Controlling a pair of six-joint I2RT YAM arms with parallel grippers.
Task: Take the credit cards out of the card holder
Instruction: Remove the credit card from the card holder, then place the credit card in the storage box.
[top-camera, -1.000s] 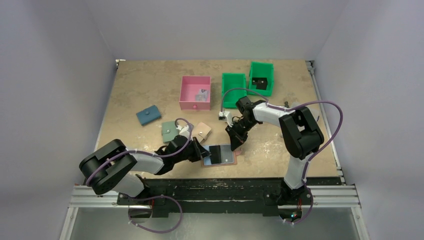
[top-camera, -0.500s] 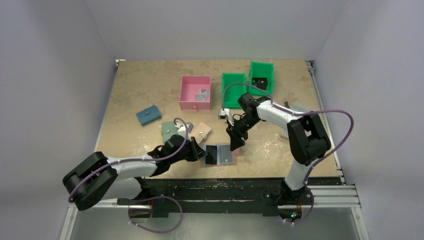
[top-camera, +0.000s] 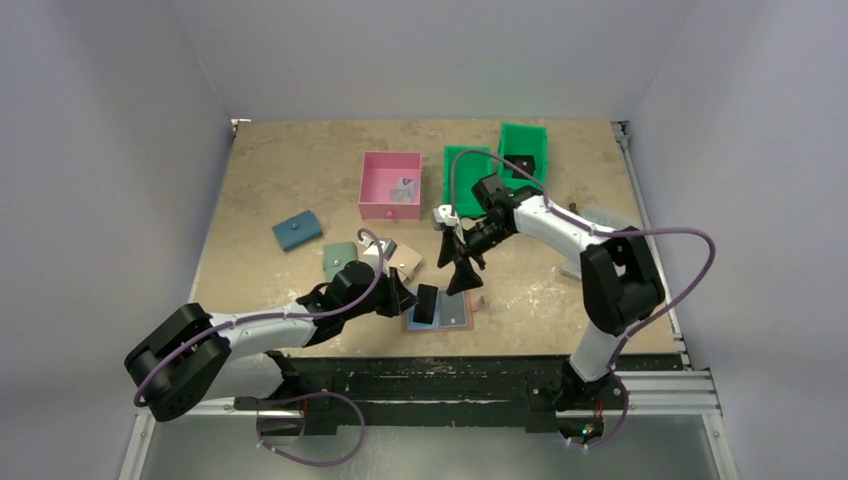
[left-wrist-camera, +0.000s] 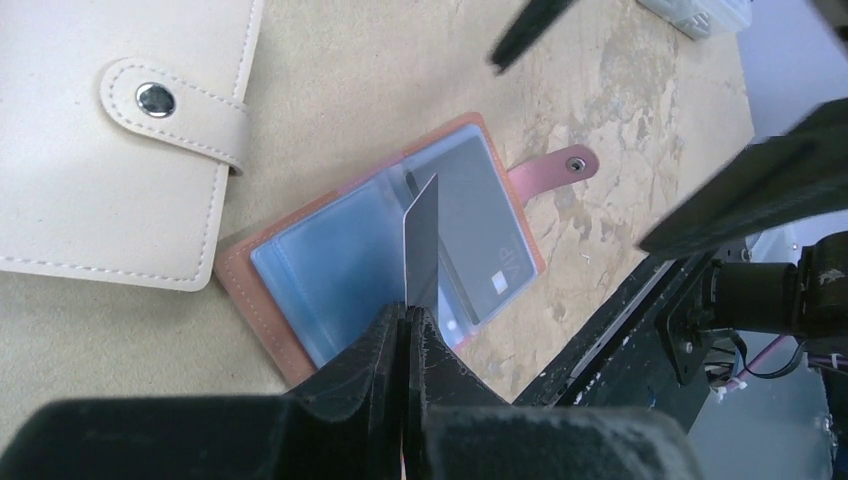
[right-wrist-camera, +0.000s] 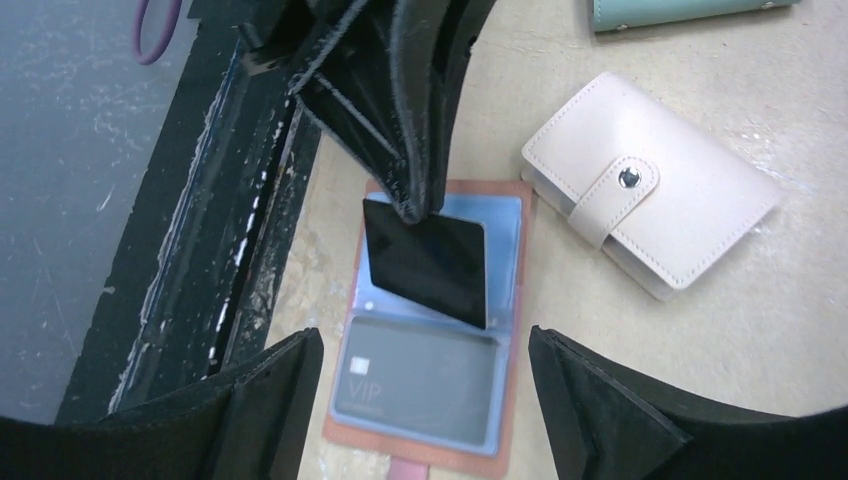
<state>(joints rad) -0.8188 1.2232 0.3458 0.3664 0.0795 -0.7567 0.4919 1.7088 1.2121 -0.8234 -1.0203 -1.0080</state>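
Black plastic was pinched between the fully closed fingers of my left end effector (left-wrist-camera: 407, 312). I held the black card (right-wrist-camera: 427, 262) by the middle of one long edge, lifted over the open card holder (right-wrist-camera: 500, 215). From my left wrist the card showed edge-on, a thin sliver standing out from the fingertips. From the right wrist its flat face showed, with its long axis lying across the holder's length and dipping slightly at one end. Whether its far corner touched the blue sleeve I could not tell. My right end effector (right-wrist-camera: 425, 335) hovered over the same holder with its fingers spread wide and nothing between them.

The card holder lay flat and open on the desk (top-camera: 300, 170), close to the near edge, between my two arms. Its long axis ran from left to right, and its snap tab (left-wrist-camera: 575, 162) pointed toward my right side. The grey card (right-wrist-camera: 415, 380), marked VIP, sat in the sleeve at the tab end, its long axis also crosswise to the holder. The other half, under the black card, showed pale blue lining.

Just beyond the holder lay a closed beige wallet (right-wrist-camera: 650, 185), apart from it. Further out sat a sage wallet (top-camera: 338, 262), a blue wallet (top-camera: 297, 232), a pink bin (top-camera: 390, 155) and two green bins (top-camera: 467, 150).
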